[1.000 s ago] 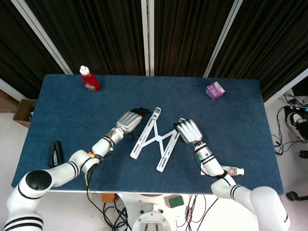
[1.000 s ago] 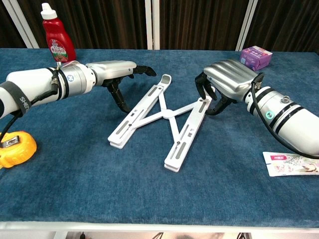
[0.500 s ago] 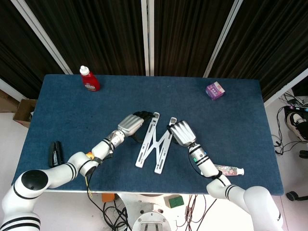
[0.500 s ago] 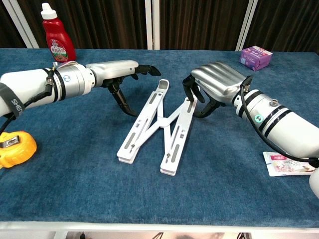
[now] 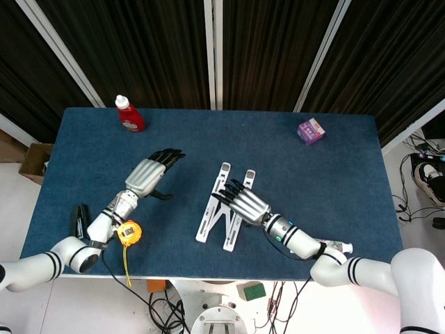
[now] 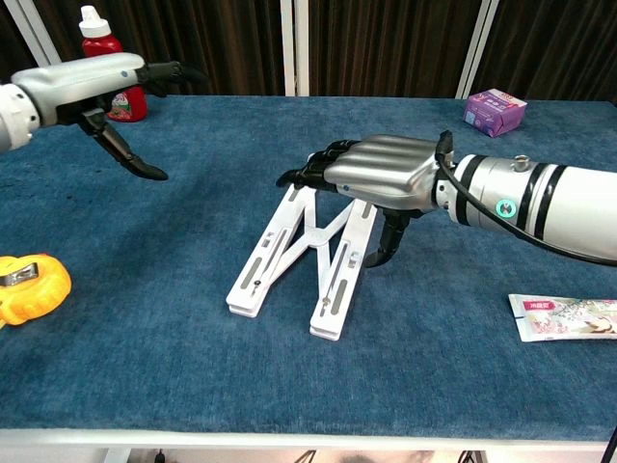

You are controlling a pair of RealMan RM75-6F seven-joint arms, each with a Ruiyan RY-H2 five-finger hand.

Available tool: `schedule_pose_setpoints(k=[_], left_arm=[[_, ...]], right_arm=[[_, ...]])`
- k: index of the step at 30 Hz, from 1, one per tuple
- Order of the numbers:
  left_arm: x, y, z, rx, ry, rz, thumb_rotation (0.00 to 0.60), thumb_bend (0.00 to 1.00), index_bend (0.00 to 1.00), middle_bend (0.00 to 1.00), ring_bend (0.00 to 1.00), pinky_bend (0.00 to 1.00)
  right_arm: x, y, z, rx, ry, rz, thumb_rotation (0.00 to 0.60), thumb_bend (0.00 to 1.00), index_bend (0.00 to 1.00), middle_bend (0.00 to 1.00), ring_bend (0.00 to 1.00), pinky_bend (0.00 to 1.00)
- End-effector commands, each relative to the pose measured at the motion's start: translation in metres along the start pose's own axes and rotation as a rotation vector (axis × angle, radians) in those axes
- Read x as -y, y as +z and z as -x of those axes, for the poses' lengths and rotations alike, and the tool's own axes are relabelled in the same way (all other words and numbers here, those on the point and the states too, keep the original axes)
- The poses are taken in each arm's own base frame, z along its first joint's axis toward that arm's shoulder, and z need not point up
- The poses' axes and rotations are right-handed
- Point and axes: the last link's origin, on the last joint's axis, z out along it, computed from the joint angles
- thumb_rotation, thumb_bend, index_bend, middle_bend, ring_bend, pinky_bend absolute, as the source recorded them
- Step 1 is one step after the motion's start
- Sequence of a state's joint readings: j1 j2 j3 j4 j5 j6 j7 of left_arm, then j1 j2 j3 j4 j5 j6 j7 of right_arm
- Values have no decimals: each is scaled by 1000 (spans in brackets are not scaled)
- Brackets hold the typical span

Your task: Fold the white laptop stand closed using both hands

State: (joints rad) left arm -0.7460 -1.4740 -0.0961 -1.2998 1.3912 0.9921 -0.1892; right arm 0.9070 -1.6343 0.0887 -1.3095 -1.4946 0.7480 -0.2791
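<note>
Head view looks steeply down over the whole desk (image 5: 334, 167) from above; chest view sits low, facing across it, sharing the middle.

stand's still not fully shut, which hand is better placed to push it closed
Right, probably. The right hand hangs directly over the laptop stand, whose two arms are still clearly apart. The left hand is lifted off to the side, well apart from it.

A table (image 5: 104, 160) covered in blue cloth is seen, with the half-folded white laptop stand (image 5: 224, 209) laid near its middle. A red bottle (image 5: 128, 113) is stood at the far left, a purple box (image 5: 311, 130) at the far right, and a yellow tape measure (image 5: 128, 232), a black object (image 5: 81, 220) and a sachet (image 6: 567, 316) are placed along the near edge.
</note>
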Motion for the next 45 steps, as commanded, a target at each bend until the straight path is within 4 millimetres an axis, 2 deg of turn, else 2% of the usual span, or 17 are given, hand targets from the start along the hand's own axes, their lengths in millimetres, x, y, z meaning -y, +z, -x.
schedule_pose_setpoints(k=[1, 8, 15, 22, 25, 30, 32, 35, 37, 38, 41, 42, 45], left_arm=[[7, -18, -1, 9, 13, -29, 600, 0, 89, 57, 45, 133], [9, -31, -3, 2, 17, -44, 600, 0, 89, 57, 44, 133], [15, -33, -3, 10, 12, -64, 600, 0, 89, 45, 44, 131], [17, -34, -3, 5, -1, -66, 600, 0, 89, 45, 44, 131], [18, -34, -4, 3, -1, -66, 600, 0, 89, 45, 44, 131], [19, -36, -5, -5, -5, -66, 600, 0, 89, 45, 44, 131], [20, -38, -6, -7, -5, -66, 600, 0, 89, 45, 44, 131], [20, -40, -6, -8, -3, -67, 600, 0, 89, 45, 44, 131], [21, -41, -7, -7, 3, -69, 600, 0, 89, 45, 44, 130], [22, -42, -8, -8, 9, -71, 600, 0, 89, 45, 44, 131], [26, -48, -13, -18, 39, -83, 600, 0, 89, 45, 44, 131], [28, -52, -15, -24, 51, -90, 600, 0, 89, 45, 44, 131], [38, -67, -22, -39, 96, -126, 600, 0, 89, 45, 44, 131]], right_arm=[[5, 14, -15, 85, -110, -53, 600, 0, 0, 118, 22, 66], [17, 36, -19, 111, -136, -81, 600, 0, 0, 120, 22, 62], [20, 47, -19, 147, -151, -100, 600, 0, 0, 126, 22, 52], [24, 57, -22, 151, -166, -113, 600, 2, 4, 138, 0, 0], [26, 60, -23, 142, -167, -116, 600, 54, 98, 209, 32, 9], [25, 62, -27, 98, -166, -116, 600, 309, 476, 445, 313, 195], [22, 62, -28, 84, -165, -114, 600, 347, 532, 479, 348, 227], [21, 61, -28, 72, -160, -115, 600, 354, 563, 497, 363, 243], [19, 58, -26, 81, -157, -114, 600, 343, 550, 491, 354, 239], [17, 56, -23, 96, -151, -109, 600, 310, 498, 454, 315, 210], [12, 44, -23, 95, -111, -77, 600, 155, 151, 191, 71, 46], [10, 38, -25, 77, -88, -60, 600, 126, 59, 124, 20, 12], [-5, 5, -34, -13, -10, 35, 600, 102, 0, 82, 0, 0]])
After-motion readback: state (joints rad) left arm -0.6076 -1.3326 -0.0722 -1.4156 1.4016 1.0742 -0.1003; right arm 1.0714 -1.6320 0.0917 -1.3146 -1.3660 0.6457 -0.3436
